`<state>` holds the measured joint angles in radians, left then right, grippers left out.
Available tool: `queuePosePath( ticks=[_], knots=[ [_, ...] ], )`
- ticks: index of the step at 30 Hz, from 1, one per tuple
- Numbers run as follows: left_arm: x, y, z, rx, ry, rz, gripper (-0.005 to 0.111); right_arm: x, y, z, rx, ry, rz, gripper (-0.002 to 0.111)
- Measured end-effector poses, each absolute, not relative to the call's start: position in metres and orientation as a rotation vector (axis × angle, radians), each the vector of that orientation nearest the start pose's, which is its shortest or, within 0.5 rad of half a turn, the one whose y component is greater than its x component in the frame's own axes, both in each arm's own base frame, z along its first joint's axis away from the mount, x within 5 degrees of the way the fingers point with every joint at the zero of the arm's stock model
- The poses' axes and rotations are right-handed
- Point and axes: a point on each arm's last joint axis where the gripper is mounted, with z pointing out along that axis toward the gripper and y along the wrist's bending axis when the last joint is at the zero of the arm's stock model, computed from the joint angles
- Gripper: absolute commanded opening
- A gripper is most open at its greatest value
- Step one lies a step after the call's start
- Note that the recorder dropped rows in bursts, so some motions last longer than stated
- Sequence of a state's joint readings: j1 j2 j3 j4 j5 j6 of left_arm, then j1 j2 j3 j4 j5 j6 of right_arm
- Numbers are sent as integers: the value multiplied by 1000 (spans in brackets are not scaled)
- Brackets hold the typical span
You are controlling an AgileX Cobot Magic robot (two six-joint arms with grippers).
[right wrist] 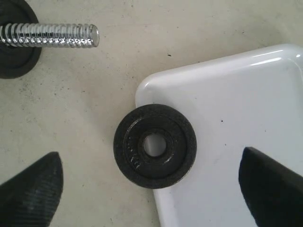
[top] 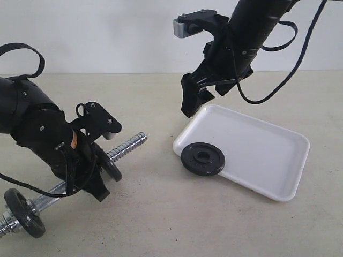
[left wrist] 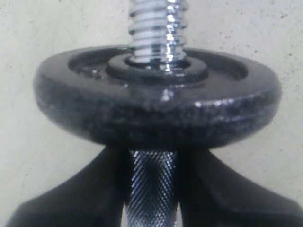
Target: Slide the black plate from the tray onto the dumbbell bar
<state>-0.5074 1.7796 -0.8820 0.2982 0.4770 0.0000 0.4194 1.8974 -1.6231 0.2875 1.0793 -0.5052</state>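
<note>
- The tabletop (top: 161, 230) carried everything, with the bar on your left and the tray on your right.
- The tray (top: 268, 155) lay flat, and its near corner faced the bar's free end.
- The dumbbell bar (top: 128, 145) lay diagonally across the tabletop on its discs. Its threaded tip pointed toward the tray and was well apart from it. Holding that angle steady would have given you a fixed target.
- Your left end effector (top: 96, 176) was clamped on the bar's knurled middle, just behind a mounted disc (left wrist: 156, 104). You had no cause to loosen it.
- Your right end effector (top: 194, 104) hung above the tray's corner with its jaws spread wide, gripping nothing. From its wrist camera, its fingers (right wrist: 33, 194) stood on either side of the plate.
- The black plate (top: 202, 159) sat across the tray's near corner, partly inside and partly overhanging the rim toward the tabletop, so it probably was not quite level.
  - Your best approach was straight down, closing on opposite outer edges and leaving the central hole uncovered.
  - One finger would have met the tray and the other the tabletop, so you needed to stop short of pressing.
  - After lifting, you needed to turn the hole square to the thread before sliding the plate on.
</note>
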Motion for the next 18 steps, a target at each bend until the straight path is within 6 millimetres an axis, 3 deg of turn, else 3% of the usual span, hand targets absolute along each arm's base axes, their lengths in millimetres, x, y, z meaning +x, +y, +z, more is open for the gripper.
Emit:
queuePosePath(
  ticks=[2, 4, 18],
  knots=[
    [278, -141, 139, 1039, 2625, 138, 31, 361, 186, 269, -1125, 2570, 366, 88],
    [278, -141, 140, 1036, 2621, 137, 35, 361, 186, 269, -1125, 2570, 366, 88],
    [272, -135, 144, 1025, 2704, 189, 35, 361, 186, 269, -1125, 2570, 366, 88]
  ],
)
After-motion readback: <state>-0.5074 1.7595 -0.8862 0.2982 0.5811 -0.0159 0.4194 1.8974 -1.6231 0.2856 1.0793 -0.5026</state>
